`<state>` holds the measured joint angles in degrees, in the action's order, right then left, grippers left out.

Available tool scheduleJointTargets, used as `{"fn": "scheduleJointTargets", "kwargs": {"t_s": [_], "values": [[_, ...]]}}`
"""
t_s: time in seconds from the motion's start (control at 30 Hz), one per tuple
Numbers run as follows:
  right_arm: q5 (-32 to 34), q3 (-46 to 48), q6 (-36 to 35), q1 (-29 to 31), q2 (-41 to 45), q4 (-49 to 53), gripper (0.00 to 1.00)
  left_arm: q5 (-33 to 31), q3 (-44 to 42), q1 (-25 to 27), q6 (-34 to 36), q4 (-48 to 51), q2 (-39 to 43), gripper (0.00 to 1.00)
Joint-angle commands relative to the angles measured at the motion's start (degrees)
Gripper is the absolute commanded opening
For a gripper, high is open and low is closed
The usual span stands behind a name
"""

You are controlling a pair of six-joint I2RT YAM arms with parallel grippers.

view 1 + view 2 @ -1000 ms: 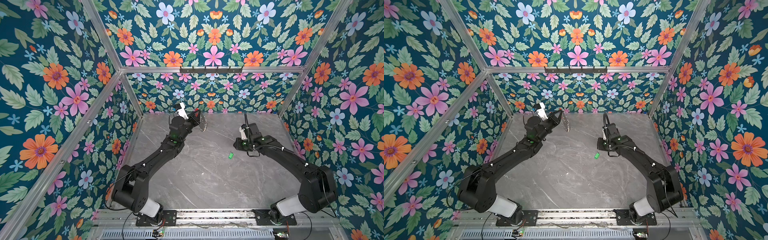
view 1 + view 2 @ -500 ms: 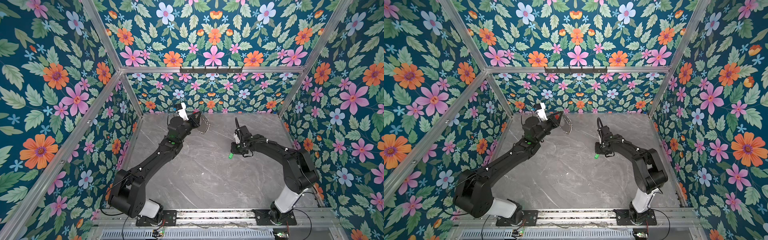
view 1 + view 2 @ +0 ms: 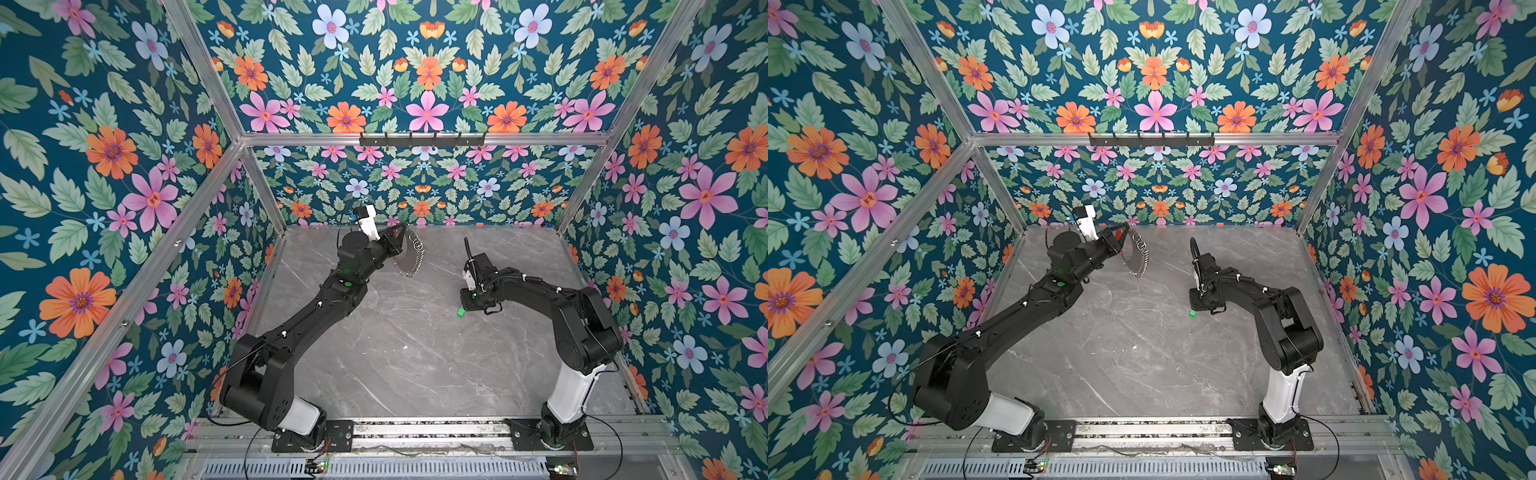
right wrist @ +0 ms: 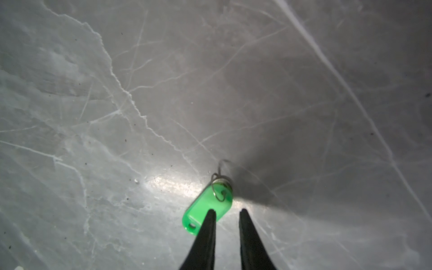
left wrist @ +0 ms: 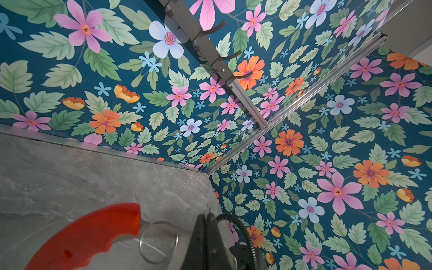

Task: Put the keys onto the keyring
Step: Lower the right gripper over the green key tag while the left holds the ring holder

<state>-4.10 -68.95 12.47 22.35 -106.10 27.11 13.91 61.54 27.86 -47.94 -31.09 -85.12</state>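
right gripper narrower, now over keys

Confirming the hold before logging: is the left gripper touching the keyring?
Touching. In both top views the keyring hangs from the tip of the shut left gripper; the left wrist view shows its wire meeting the closed fingers.

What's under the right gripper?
The green key tag, flat on the grey table, partly beneath the right gripper. One finger covers part of it; its metal loop shows.
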Motion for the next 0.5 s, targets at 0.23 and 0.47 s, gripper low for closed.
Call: {"fn": "scheduleJointTargets", "kwargs": {"t_s": [0.23, 0.47], "values": [[1.32, -2.33, -3.06, 0.06, -2.96, 0.16, 0.13, 1.17, 1.01, -0.08, 0.21, -3.54, -0.74, 0.0], [0.56, -2.33, -3.05, 0.06, -3.56, -0.37, 0.12, 1.87, 1.48, -0.17, 0.09, -3.99, -1.45, 0.0]]}}
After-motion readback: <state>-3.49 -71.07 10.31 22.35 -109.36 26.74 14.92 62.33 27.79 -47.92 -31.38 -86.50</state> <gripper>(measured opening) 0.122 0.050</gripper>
